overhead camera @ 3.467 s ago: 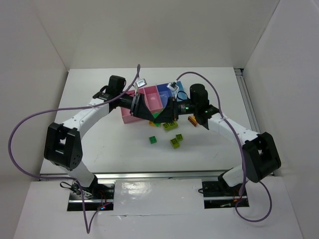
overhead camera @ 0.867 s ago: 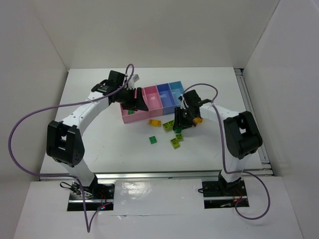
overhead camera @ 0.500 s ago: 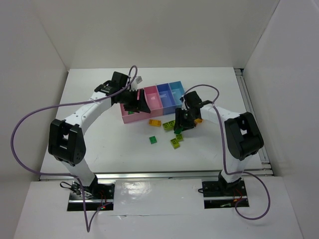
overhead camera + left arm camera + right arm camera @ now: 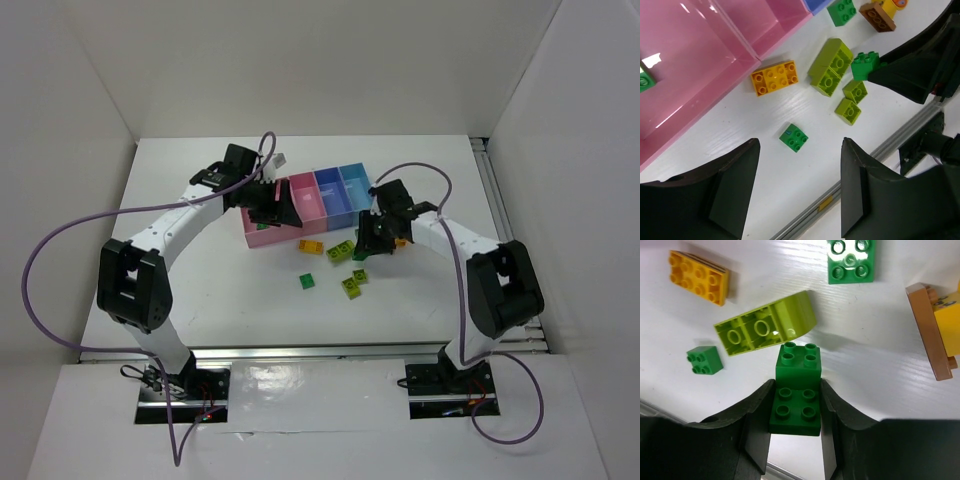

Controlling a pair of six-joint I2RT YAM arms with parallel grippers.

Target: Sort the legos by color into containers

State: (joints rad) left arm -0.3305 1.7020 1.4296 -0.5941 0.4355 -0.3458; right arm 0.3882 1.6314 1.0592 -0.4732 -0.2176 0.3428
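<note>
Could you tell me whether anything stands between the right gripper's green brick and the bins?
Nothing visible on the table blocks the dark green brick. The left gripper, though, hangs over the wide pink bin.

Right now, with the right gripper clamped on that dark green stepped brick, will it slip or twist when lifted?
Probably holds firm: the dark green brick looks rigid, and the right gripper presses its flat sides. Likely light, being small. Glossy plastic might let it pivot if bumped.
</note>
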